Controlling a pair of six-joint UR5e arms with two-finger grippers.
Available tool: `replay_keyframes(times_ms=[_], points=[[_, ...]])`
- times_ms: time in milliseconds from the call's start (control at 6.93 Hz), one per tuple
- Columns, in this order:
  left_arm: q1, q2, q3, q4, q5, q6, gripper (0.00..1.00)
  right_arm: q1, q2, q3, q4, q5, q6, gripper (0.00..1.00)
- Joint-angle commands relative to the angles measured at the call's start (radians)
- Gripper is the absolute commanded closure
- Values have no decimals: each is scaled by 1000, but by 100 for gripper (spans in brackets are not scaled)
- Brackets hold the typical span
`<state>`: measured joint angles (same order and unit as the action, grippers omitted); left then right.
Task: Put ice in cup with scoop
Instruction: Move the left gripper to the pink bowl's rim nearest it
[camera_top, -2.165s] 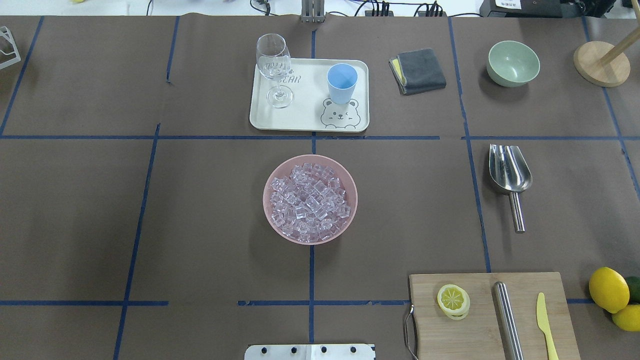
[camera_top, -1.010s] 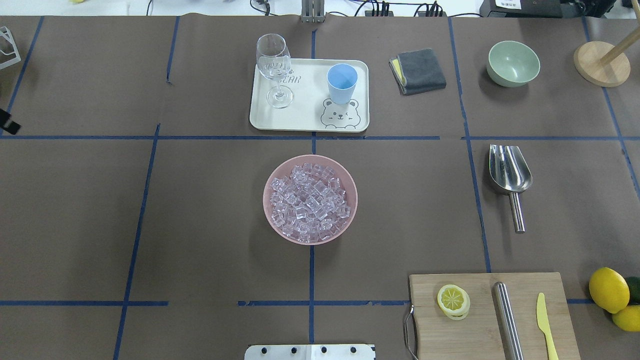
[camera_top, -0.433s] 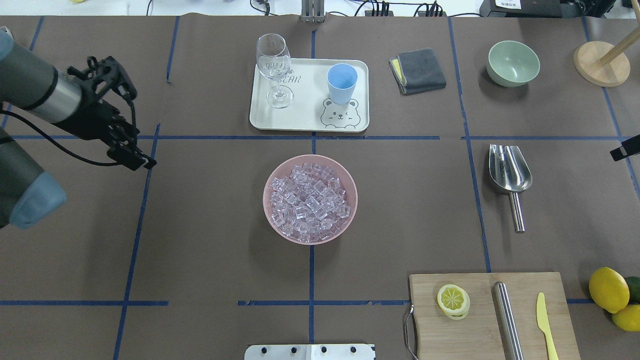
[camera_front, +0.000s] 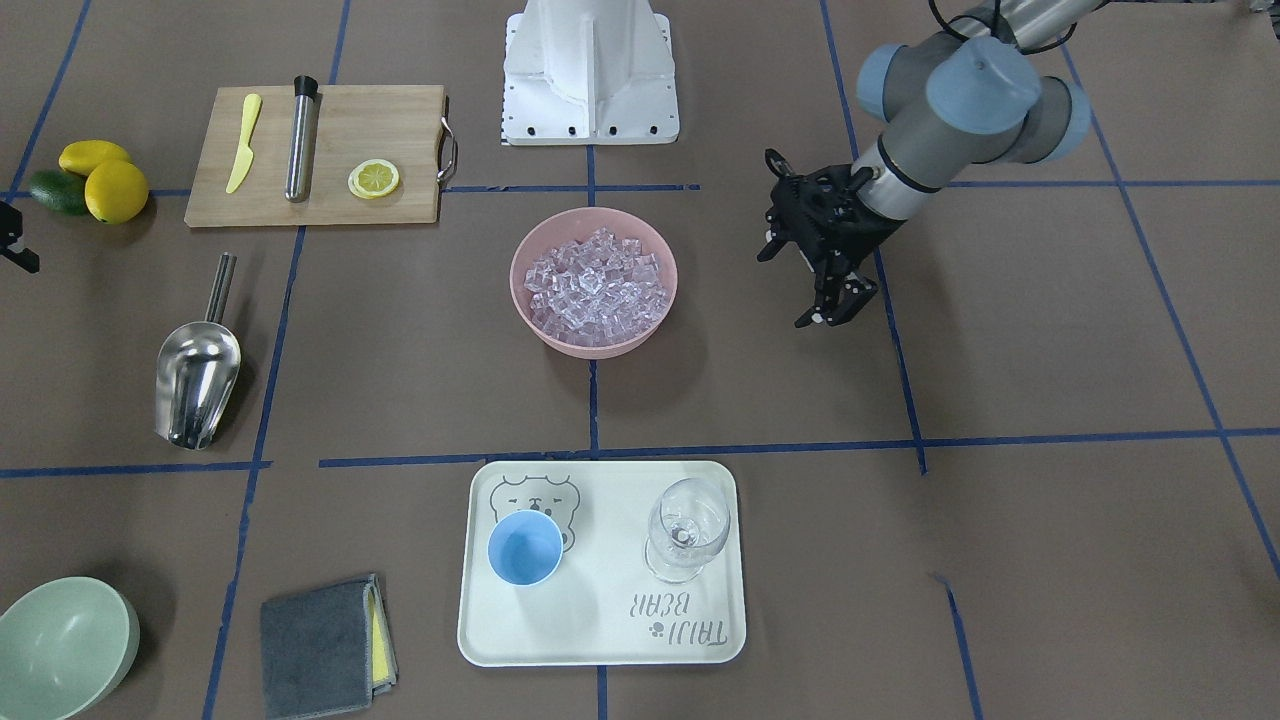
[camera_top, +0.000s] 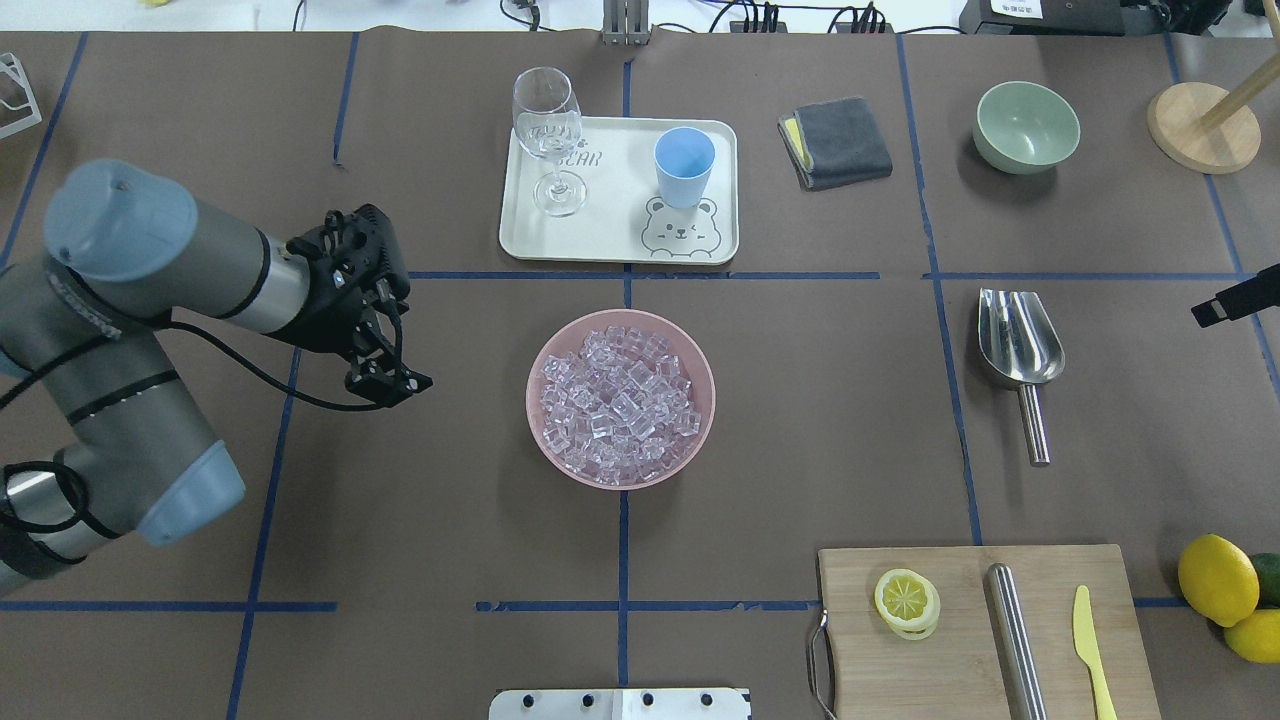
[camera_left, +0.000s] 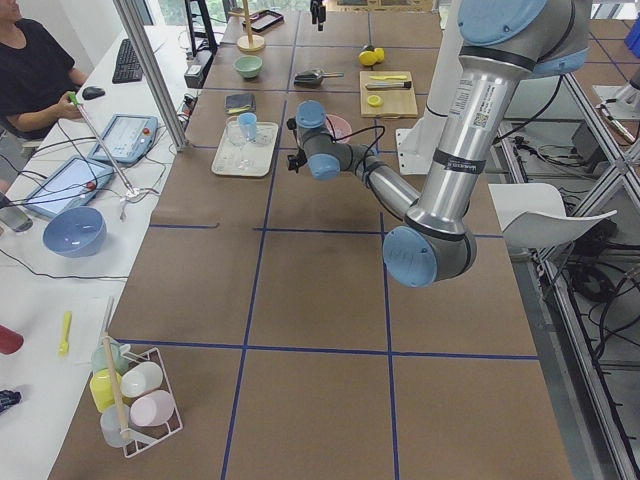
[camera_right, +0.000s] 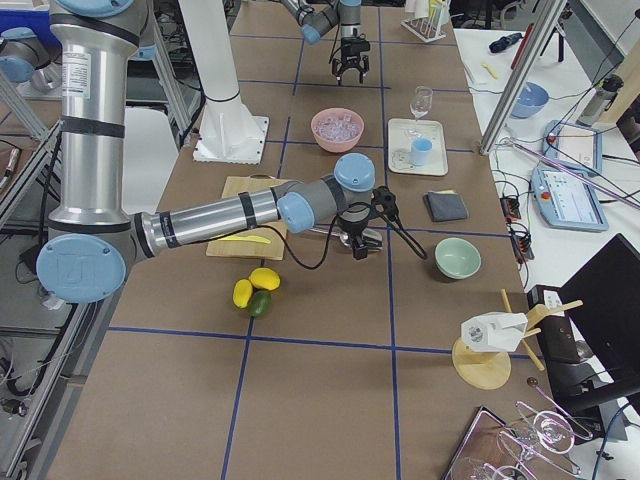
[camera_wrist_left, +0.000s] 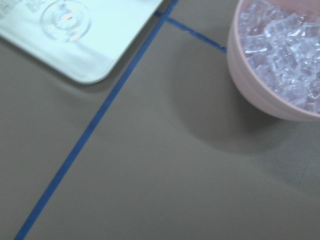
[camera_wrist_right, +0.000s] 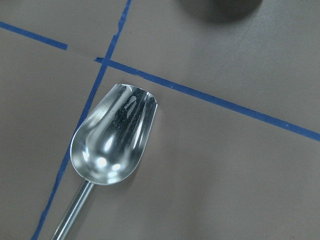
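The ice (camera_top: 620, 400) fills a pink bowl (camera_top: 531, 400) at the table's middle. The light-blue cup (camera_top: 684, 165) stands upright and empty on a white tray (camera_top: 610, 235) behind the bowl. The steel scoop (camera_top: 1018, 340) lies flat on the table to the right, trough facing up, handle toward me. My left gripper (camera_top: 392, 372) is open and empty, hovering left of the bowl. My right gripper (camera_front: 15, 245) is mostly cut off at the view's edge, with its fingers apart. It hovers beside the scoop, which lies in the left half of the right wrist view (camera_wrist_right: 112, 145).
A clear wine glass (camera_top: 548, 130) stands on the tray's left. A grey cloth (camera_top: 835, 140) and a green bowl (camera_top: 1027, 125) lie at the back right. A cutting board (camera_top: 960, 650) with a lemon slice, steel cylinder and yellow knife is at the front right, with lemons (camera_top: 1217, 578) beside it.
My left arm has swung in from the left edge to near the pink bowl. My right gripper's tip has come in at the right edge. The objects have not moved.
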<state>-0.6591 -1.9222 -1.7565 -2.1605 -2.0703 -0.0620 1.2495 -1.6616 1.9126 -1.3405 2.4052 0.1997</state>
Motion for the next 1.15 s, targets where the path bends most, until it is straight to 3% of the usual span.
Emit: replay_keyframes(times_ms=[0,289,577,722,866,1010], points=[[97,-29,107,-158,59,2,0,-19,-23,32,11,9,44,0],[124,-31,220,-372,61,8,0,-83,-56,100,9,6,271,1],[156,-31,226,-418,61,8,0,-188,-58,163,9,-8,484,1],[157,-29,226,-417,61,7,0,-279,-52,195,11,-99,691,4],[157,-31,224,-417,59,7,0,-424,-49,241,11,-292,830,3],[157,-31,221,-414,59,7,0,-470,-53,247,21,-357,904,2]])
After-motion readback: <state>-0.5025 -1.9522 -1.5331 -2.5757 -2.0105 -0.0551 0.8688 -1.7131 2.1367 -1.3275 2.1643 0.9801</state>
